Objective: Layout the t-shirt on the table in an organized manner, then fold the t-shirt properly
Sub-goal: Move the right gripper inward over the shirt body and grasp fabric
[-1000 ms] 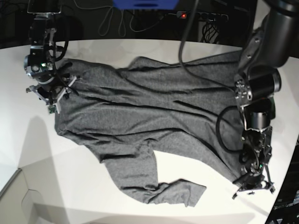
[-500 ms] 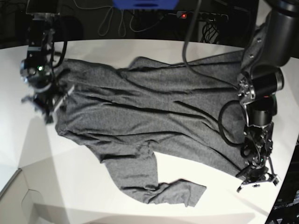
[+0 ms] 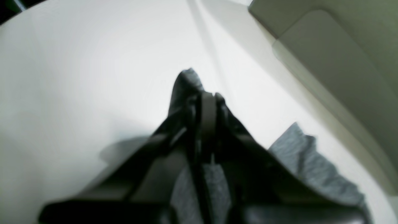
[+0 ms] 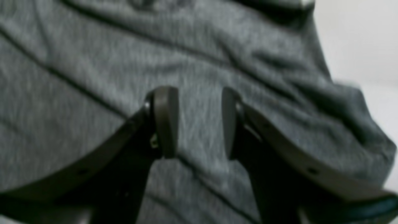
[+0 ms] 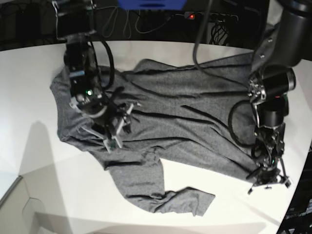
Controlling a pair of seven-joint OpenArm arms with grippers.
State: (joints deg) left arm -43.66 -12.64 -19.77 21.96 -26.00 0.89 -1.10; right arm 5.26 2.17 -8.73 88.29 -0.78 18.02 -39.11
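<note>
here the t-shirt (image 5: 165, 117) lies spread and creased across the white tabletop (image 5: 29, 165), one sleeve trailing toward the near edge. the right tool (image 4: 199, 121) hangs over the shirt's body with its jaws apart and nothing between them. the left tool (image 3: 206, 109) sits at the shirt's corner by the tabletop's edge, jaws pressed together on a pinch of the grey fabric.
</note>
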